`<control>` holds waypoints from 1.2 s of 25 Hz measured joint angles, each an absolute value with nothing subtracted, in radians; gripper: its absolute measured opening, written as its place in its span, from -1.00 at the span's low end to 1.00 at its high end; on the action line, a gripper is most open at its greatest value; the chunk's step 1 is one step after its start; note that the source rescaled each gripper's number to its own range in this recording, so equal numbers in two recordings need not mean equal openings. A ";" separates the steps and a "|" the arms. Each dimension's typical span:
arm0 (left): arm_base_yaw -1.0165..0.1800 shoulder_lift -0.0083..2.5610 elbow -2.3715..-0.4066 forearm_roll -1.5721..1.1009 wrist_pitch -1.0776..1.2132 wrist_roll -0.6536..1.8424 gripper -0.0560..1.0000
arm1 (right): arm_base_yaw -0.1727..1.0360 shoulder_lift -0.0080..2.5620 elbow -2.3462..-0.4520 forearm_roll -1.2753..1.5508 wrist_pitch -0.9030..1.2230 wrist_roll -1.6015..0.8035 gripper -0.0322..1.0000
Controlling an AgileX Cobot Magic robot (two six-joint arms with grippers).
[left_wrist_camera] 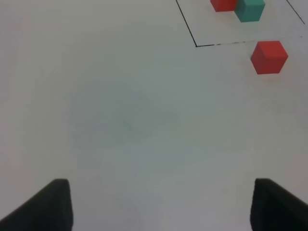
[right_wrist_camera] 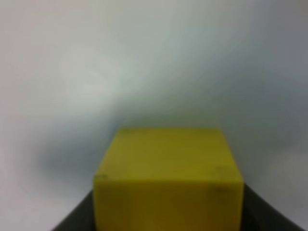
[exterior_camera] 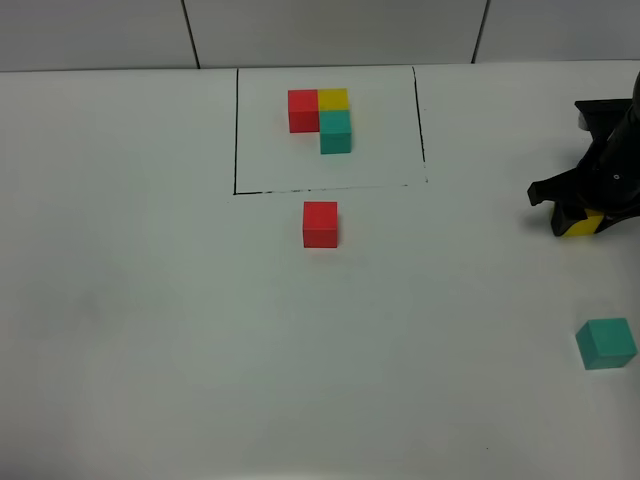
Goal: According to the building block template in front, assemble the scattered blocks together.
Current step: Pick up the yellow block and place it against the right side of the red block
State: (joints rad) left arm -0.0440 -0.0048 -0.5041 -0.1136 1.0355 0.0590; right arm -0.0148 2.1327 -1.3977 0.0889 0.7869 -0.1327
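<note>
Your right hand (exterior_camera: 581,220) pinches the yellow cube (right_wrist_camera: 168,183) at the right edge. The teal cube (exterior_camera: 606,343) lies below it and the red cube (exterior_camera: 320,224) mid-frame under the template (exterior_camera: 325,120). Your left hand (left_wrist_camera: 161,204) is spread.

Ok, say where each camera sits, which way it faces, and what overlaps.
Exterior high: mounted above, looking down on the table, building block template, red cube, teal cube; right gripper shows.
Left wrist: on the left arm, facing across bare table; open left gripper shows.
Right wrist: close on the yellow cube, clamped between dark jaws.
Shared: exterior and left wrist both show template and red cube.
</note>
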 joint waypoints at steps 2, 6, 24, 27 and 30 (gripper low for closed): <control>-0.044 -0.005 -0.504 -0.114 1.036 0.059 0.62 | -0.005 2.129 -1.398 0.076 0.803 -0.151 -0.93; -0.044 -0.005 -0.504 -0.114 1.036 0.059 0.62 | 0.055 2.111 -1.398 0.064 0.911 -0.319 -0.93; -0.044 -0.005 -0.504 -0.114 1.036 0.059 0.62 | 0.462 2.117 -1.511 -0.080 0.974 -0.939 -0.93; -0.044 -0.005 -0.504 -0.114 1.036 0.059 0.62 | 0.462 2.144 -1.575 0.000 0.970 -1.015 -0.93; -0.044 -0.005 -0.504 -0.114 1.036 0.059 0.62 | 0.462 2.177 -1.621 0.076 0.972 -1.087 -0.93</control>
